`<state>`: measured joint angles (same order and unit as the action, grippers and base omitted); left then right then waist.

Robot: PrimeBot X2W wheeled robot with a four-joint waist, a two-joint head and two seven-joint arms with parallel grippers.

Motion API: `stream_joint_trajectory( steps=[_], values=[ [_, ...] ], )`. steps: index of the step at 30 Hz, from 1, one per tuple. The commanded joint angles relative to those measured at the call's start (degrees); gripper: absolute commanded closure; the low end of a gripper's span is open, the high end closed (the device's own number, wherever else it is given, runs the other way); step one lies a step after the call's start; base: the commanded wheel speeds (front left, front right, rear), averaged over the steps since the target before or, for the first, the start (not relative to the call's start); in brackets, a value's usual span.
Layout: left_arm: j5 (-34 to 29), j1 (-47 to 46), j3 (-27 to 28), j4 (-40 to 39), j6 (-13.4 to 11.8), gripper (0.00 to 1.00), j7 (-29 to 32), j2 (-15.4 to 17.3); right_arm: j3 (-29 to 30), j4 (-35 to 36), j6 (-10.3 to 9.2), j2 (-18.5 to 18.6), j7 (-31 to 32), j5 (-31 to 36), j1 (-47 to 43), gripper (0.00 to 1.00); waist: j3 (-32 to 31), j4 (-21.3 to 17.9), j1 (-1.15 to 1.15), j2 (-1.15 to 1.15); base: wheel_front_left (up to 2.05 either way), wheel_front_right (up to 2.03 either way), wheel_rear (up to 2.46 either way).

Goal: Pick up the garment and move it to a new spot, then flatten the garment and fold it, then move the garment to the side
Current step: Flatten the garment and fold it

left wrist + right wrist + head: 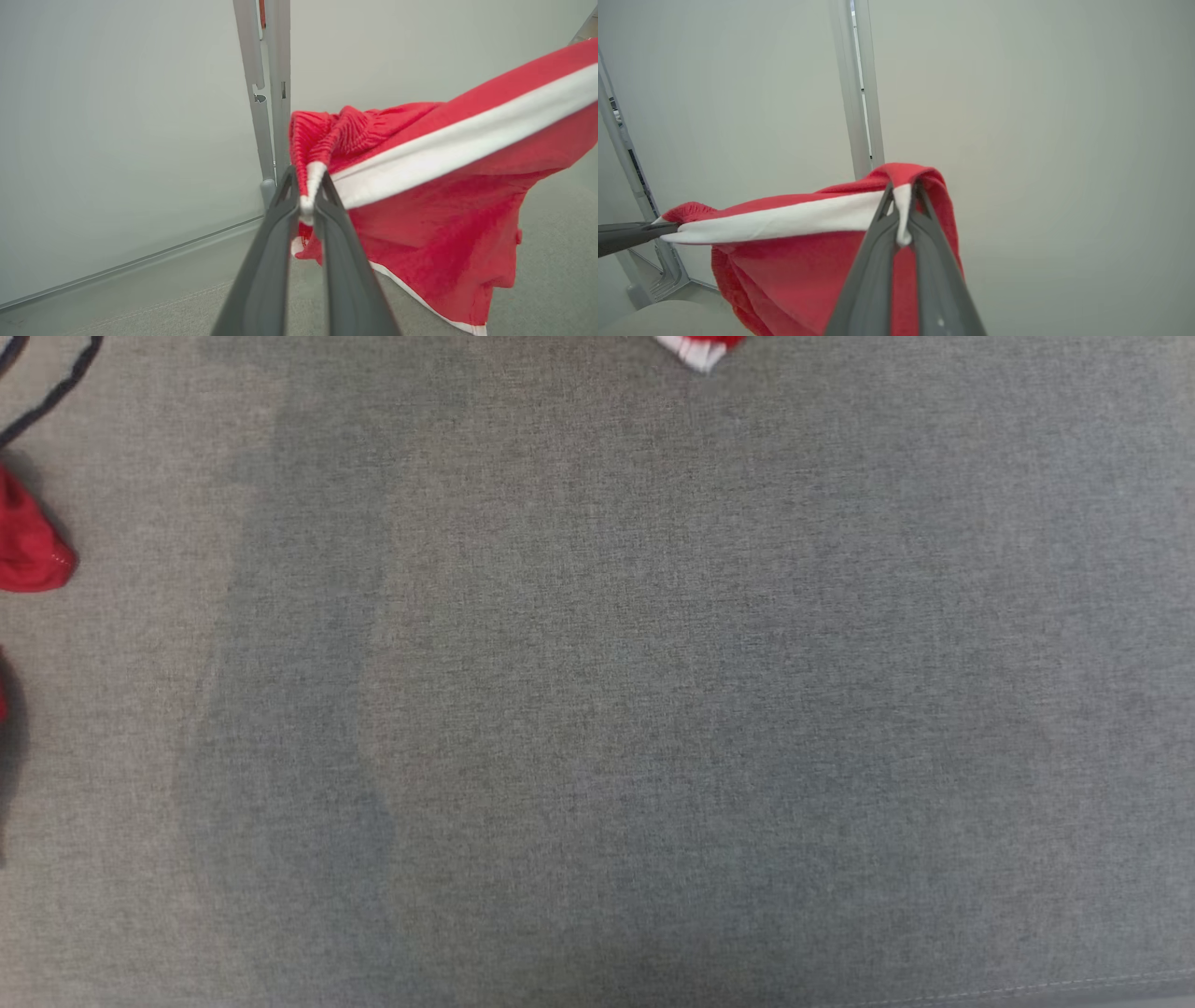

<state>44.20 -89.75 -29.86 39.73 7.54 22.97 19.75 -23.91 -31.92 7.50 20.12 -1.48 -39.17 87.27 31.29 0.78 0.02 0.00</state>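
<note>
The garment (420,186) is red with a white band and hangs in the air, stretched between my two grippers. My left gripper (307,178) is shut on a bunched end of the white band. The right gripper (903,191) is shut on the band's other end, and the red cloth (794,270) sags below it. In the right wrist view the left gripper (668,227) reaches in from the left edge, pinching the band. In the head view a small red and white tip of the garment (695,350) pokes in at the top edge.
A wide grey fabric surface (653,709) lies below, with a stitched seam (1027,983) near its front edge. Another red cloth (28,551) and a dark cord (56,392) lie at the far left. A pale wall with a metal post (271,93) stands behind.
</note>
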Motion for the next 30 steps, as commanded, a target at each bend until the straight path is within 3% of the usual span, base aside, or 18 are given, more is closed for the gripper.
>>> stream_joint_trajectory(
  steps=[1, 9, 19, 23, 30],
  values=[
    [0.6, -1.7, -0.1, 1.1, -0.1, 1.00, -0.8, 0.0, -0.5, -1.0, -0.02, 0.5, -1.3, -0.2, 2.0, 1.00, 0.0, 0.0, -0.02, 0.00, 0.00, 0.00, 0.00],
    [4.0, -0.1, -3.3, 5.0, -0.1, 1.00, -3.7, -0.7, -6.0, -6.5, -0.04, 1.6, -3.5, -2.7, 4.7, 1.00, -3.3, 0.0, -0.02, 0.00, 0.00, 0.00, 0.00],
    [11.8, 18.8, -13.1, 3.9, -0.1, 1.00, -6.0, 2.5, -17.0, -5.3, -0.06, 5.2, -3.0, -8.6, -12.4, 1.00, -11.3, -1.1, -0.02, 0.00, 0.00, 0.00, 0.00],
    [15.8, 26.8, -15.7, 1.4, -0.1, 1.00, -6.2, 4.5, -22.0, -2.6, -0.06, 8.0, 0.6, -10.8, -21.0, 1.00, -15.6, -1.5, -0.02, 0.00, 0.00, 0.00, 0.00],
    [23.0, 38.8, -17.9, 0.2, -0.4, 1.00, 2.2, 6.4, -29.1, 3.9, -0.08, 14.0, 11.2, -15.9, -32.9, 1.00, -23.3, -2.4, -0.02, 0.00, 0.00, 0.00, 0.00]
  ],
)
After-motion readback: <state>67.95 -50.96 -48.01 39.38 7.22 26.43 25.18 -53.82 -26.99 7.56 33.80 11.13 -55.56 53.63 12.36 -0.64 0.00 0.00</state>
